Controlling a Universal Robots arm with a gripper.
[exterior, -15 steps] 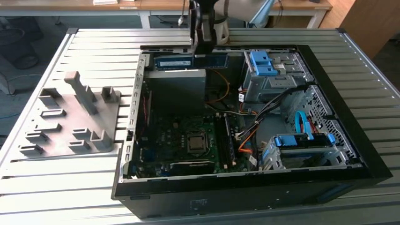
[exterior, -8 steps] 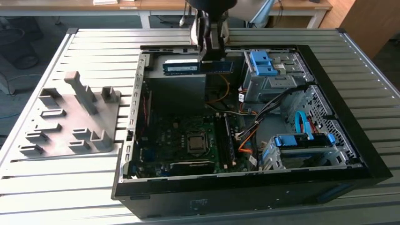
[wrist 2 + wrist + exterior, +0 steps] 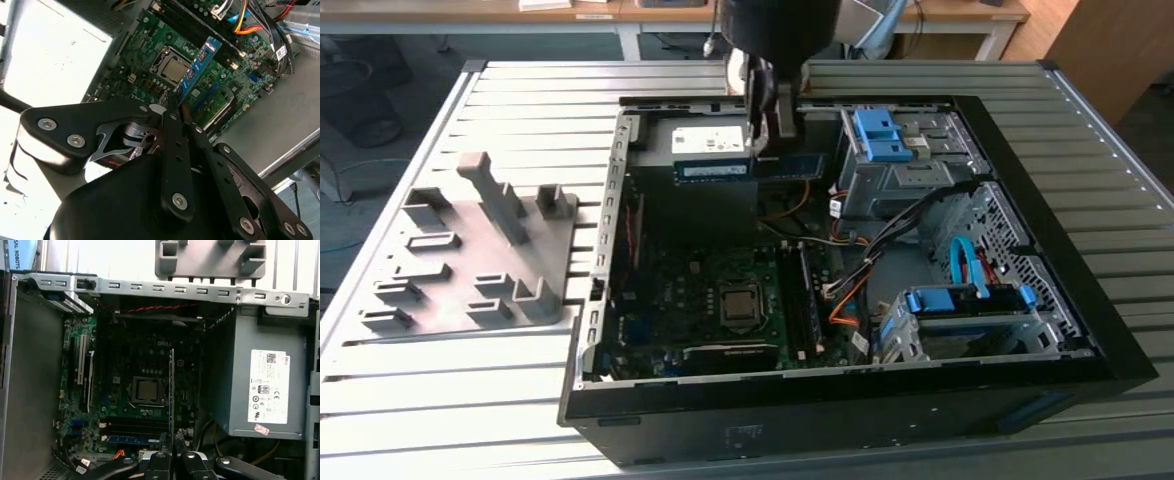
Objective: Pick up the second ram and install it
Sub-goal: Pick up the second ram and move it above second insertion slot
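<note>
Currently the tool [image 3: 771, 140] is clamped on the second ram [image 3: 714, 171], holding it on edge above the open case [image 3: 854, 400], near the power-supply end. Its long axis runs crosswise to the black memory slots [image 3: 809, 295], which sit well apart from it on the motherboard.

Ribbed grey metal table [image 3: 520, 90] in the foreground, brightly lit, with pale glare along its slats. Behind it, wood-topped desks [image 3: 654, 14] on white legs along the far side, and a tall wooden panel [image 3: 1101, 50] at the exterior view's right. Blue-grey floor [image 3: 347, 200] at the exterior view's left, partly in shadow.
</note>
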